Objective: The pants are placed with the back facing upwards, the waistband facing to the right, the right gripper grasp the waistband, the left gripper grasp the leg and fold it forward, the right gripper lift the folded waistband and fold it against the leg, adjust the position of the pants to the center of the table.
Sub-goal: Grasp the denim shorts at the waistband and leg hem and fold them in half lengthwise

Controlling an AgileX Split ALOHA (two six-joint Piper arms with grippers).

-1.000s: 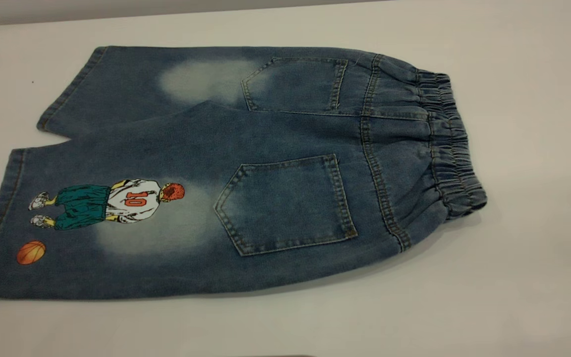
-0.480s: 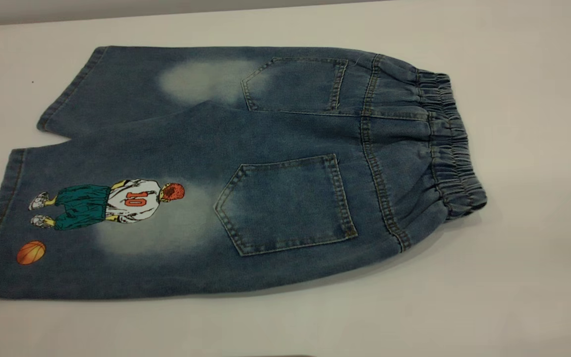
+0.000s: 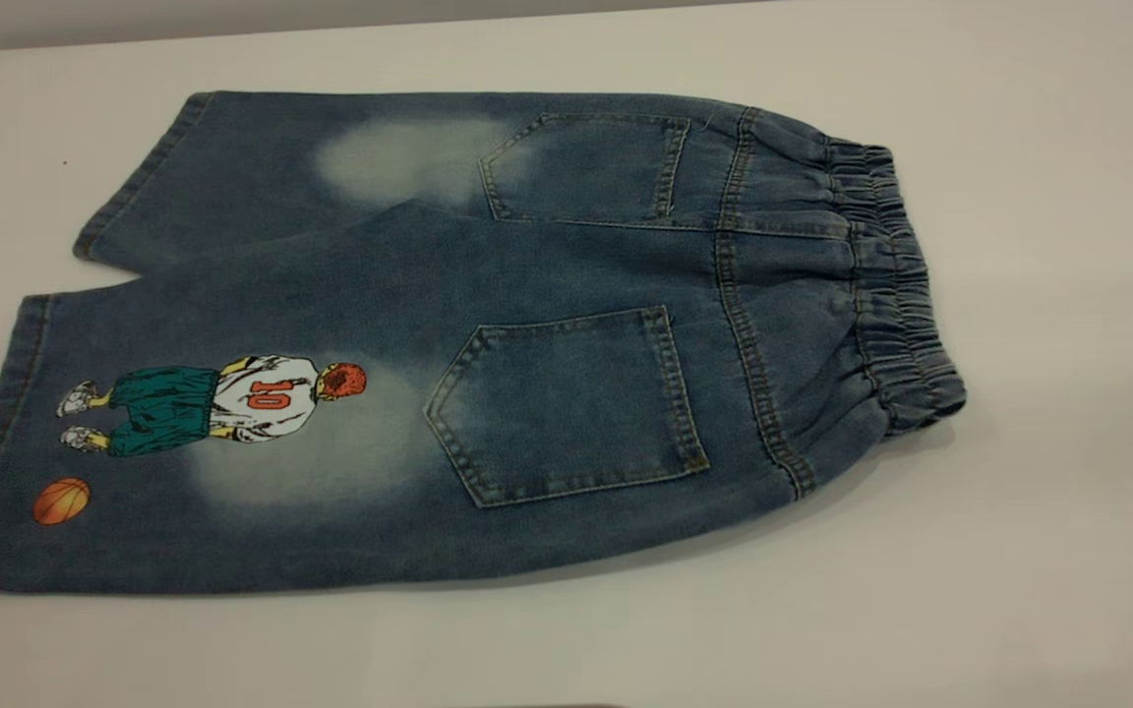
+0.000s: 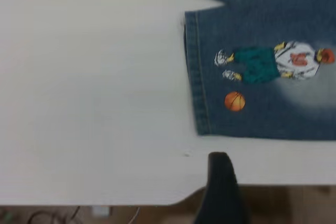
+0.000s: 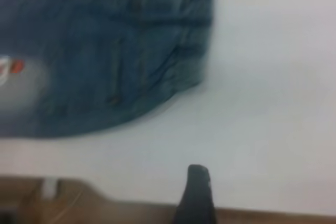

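Pants lie flat, back up, on the table, waistband rightward; the printed leg is cut off at the exterior view's left edge. Each wrist view shows one dark fingertip, left gripper, right gripper; whether either is open or closed cannot be told.

Only one dark finger of each claw shows, left claw and right claw.
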